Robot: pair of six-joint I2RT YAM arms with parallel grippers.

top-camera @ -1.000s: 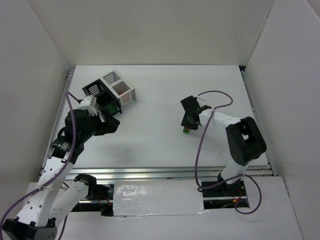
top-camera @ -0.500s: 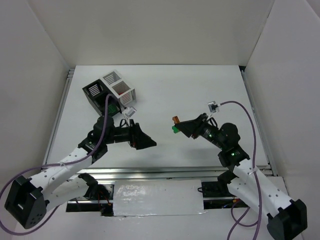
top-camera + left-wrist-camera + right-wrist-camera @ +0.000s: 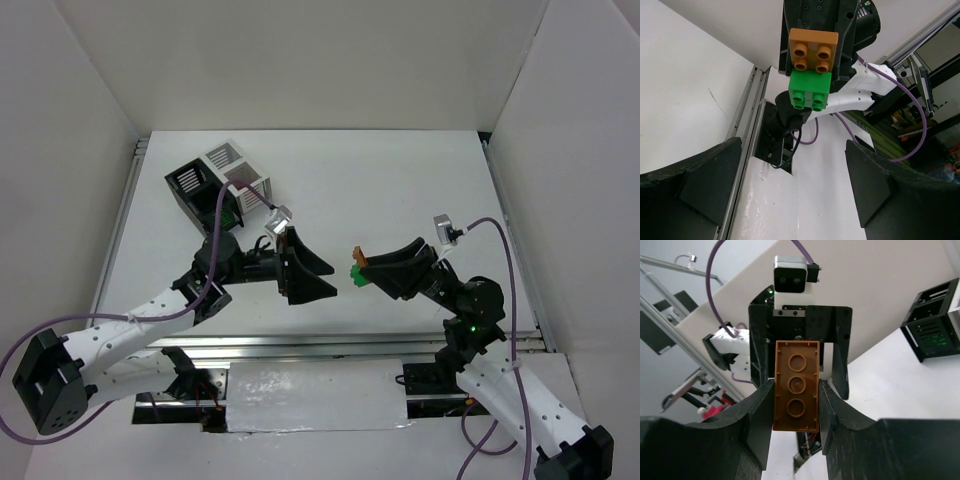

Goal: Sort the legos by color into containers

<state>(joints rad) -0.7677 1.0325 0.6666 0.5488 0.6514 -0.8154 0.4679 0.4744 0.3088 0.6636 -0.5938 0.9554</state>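
**Legos [image 3: 357, 266]: joined pair held in the air, waiting to be split**

Your right gripper [image 3: 362, 266] is clamping the brown brick [image 3: 796, 385] by its long sides, and the green brick [image 3: 810, 90] is sitting joined beside it. Both are hanging above the table [image 3: 400, 180], well apart from the black bin [image 3: 190, 185] and white bin [image 3: 238, 170]. Your left gripper [image 3: 330, 278] is facing them with jaws spread wide, gripping nothing. You should be centring the left fingers [image 3: 690, 185] on the green brick alone, probably clear of the right fingers, and the seam is visible. Then be closing squarely and peeling, not tugging.
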